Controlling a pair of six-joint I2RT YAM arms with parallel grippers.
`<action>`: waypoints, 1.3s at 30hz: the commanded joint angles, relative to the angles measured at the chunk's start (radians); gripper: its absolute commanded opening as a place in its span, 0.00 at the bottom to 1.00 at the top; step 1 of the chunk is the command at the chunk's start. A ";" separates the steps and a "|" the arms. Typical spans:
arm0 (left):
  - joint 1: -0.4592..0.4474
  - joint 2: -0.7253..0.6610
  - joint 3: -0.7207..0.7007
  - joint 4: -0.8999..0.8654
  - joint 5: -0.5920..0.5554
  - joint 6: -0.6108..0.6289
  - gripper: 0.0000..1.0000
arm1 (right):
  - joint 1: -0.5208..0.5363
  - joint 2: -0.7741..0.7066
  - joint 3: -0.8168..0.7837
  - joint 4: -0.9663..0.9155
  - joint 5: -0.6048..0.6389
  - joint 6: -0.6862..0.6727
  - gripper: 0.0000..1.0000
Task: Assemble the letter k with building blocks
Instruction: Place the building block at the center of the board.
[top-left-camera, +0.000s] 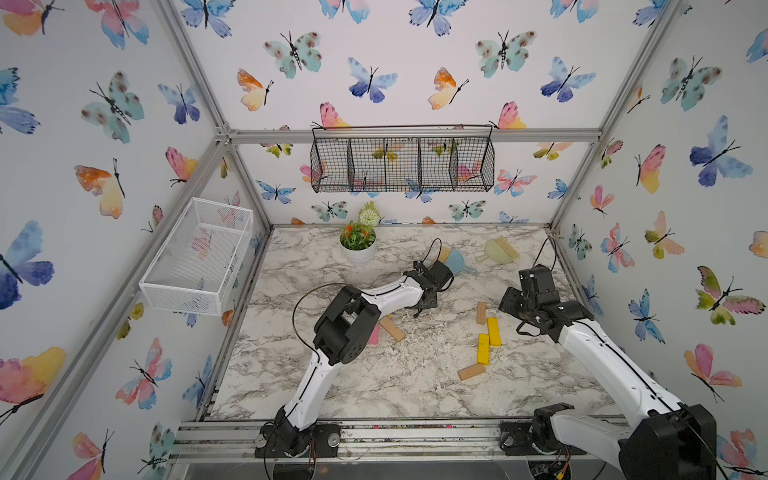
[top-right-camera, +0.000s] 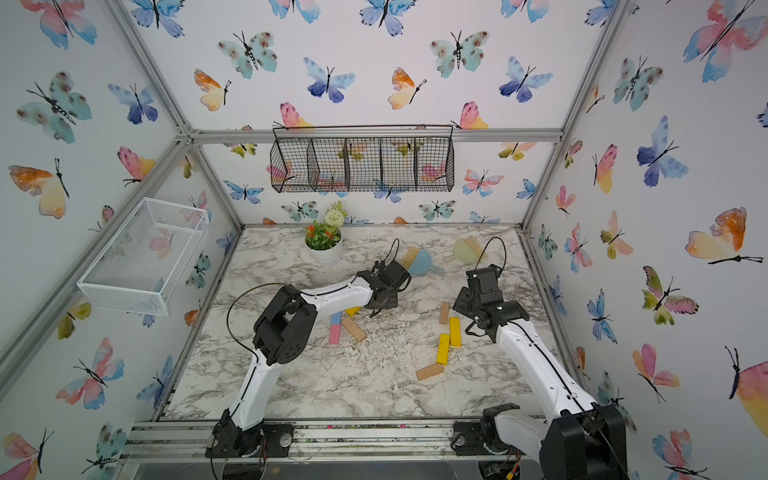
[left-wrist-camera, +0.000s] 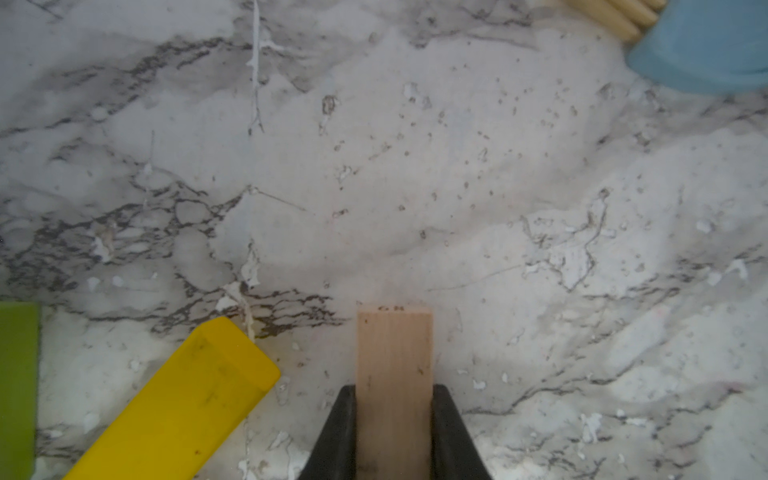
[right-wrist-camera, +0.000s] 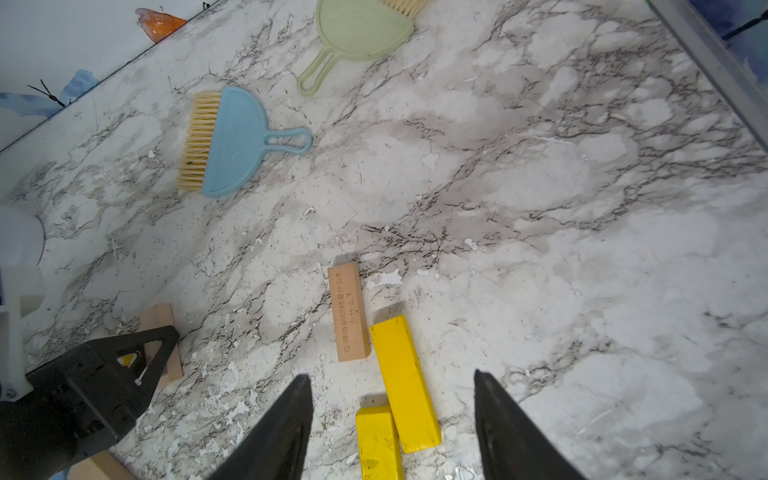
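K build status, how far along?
Done: nothing K-shaped; yellow blocks and pink block lie scattered. In hand: left gripper is shut on a tan block. Left: the whole letter; right gripper open, empty.

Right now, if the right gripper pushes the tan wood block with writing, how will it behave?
The inscribed tan wood block looks rigid, with crisp edges, so it probably slides without bending. It lies flat on the marble tabletop, so tipping or rolling seems unlikely. A yellow block lies close beside it and may get nudged.
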 joint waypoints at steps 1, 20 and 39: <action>0.010 0.048 -0.007 -0.024 0.070 -0.026 0.21 | -0.005 0.006 -0.006 0.011 -0.011 -0.005 0.64; 0.014 0.045 -0.018 -0.026 0.064 -0.019 0.38 | -0.004 0.010 -0.014 0.019 -0.020 -0.001 0.64; 0.015 -0.047 0.076 -0.071 0.009 0.031 0.60 | -0.005 0.087 -0.017 0.049 -0.051 -0.048 0.63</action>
